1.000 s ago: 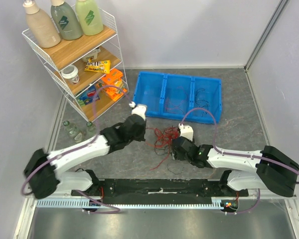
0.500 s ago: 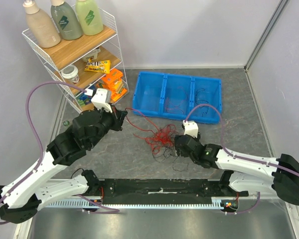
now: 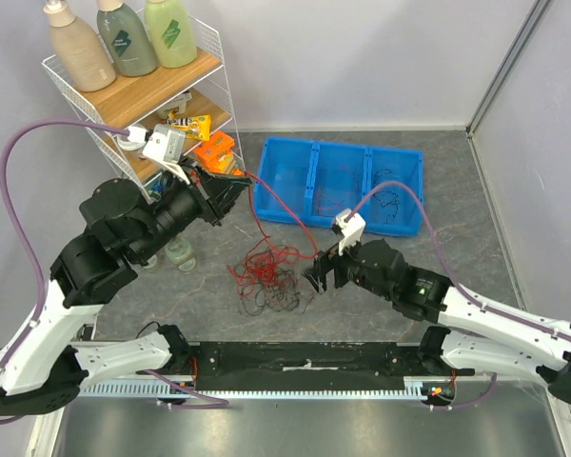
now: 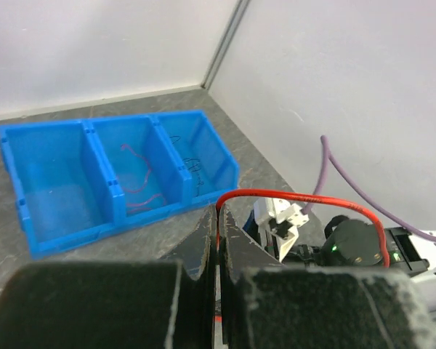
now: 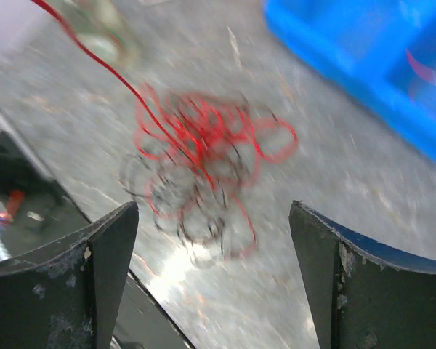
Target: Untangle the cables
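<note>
- Red and black cables (image 3: 266, 274) lie in a loose, scribbled clump on the grey table (image 3: 476, 248), between the two arms and just in front of the blue bin (image 3: 312, 179). A few more strands sit inside the bin's middle and right compartments.
- One red strand (image 4: 298, 194) runs up out of the clump to the left gripper (image 3: 236, 183). Its jaws are clenched on the wire, pinching it at the very fingertips.
- The right gripper (image 3: 317, 276) hovers just beside the clump's right edge, jaws spread wide and holding nothing.
- The wires look hair-thin, light and limp. Pulling one strand will probably drag the whole clump, loops may snag on one another, and so fine a wire could slip between the pads.
- A sensible hold would be to pin the clump's dense middle, or to take a black loop at its right edge.
- Open table lies to the right and toward the arm bases. The bin wall stands just behind the clump, and the shelf rack (image 3: 86, 95) is close beside the left gripper.
</note>
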{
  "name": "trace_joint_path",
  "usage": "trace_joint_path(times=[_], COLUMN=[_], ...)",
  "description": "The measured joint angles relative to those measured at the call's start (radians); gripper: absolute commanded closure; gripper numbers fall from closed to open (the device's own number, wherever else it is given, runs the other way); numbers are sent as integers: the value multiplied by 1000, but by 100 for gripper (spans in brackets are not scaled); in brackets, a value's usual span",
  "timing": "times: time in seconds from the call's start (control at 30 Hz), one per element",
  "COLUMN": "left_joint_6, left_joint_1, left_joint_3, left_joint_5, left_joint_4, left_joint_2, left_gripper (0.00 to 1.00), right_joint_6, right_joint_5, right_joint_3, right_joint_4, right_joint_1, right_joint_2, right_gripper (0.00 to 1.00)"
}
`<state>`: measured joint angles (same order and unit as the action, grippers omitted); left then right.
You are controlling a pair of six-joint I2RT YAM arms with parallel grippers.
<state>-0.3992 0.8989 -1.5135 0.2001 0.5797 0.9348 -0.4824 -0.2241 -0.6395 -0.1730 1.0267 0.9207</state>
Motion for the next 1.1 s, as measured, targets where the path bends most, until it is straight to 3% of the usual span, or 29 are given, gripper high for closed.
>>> trace_joint_path(times=[0.2,0.3,0.37,0.43,0.57,0.67,0.7,0.77,0.83,0.93,1.1], left_joint_6=[-21,-41,-53,-58,-61,-60,-60,-61,-63,-71,-74], left_joint_1=[0,0,0,0,0,0,0,0,0,0,0], left_joint_3=[-61,-88,-106,-125,-143,-128,-114,-77,-36,38,171], left_joint_5=[-80,-107,-125,-132,-132,-119,-103,-56,-7,53,80], left_joint_4=[-5,-4,-4,-5,-6,-11,-13,-13,-10,-2,13], left_joint_2=[50,69,71,70,58,36,26,6,-15,-47,-115], left_gripper=[98,98,99,98,99,98,88,52,32,20,16], right_joint_6=[66,60,50,39,29,23,21,14,3,0,27], right_joint_5=[144,209,249,277,291,306,310,318,313,267,138], right_joint_3=[-180,-237,-260,-279,-315,-386,-417,-490,-575,-716,-934], right_joint_4=[208,333,375,402,393,365,354,316,270,182,29], right_joint_1=[1,1,1,1,3,3,3,3,3,4,-2], right_joint_2=[59,145,198,247,278,278,276,267,253,234,245], right_gripper=[10,18,31,60,100,100,100,100,100,100,100])
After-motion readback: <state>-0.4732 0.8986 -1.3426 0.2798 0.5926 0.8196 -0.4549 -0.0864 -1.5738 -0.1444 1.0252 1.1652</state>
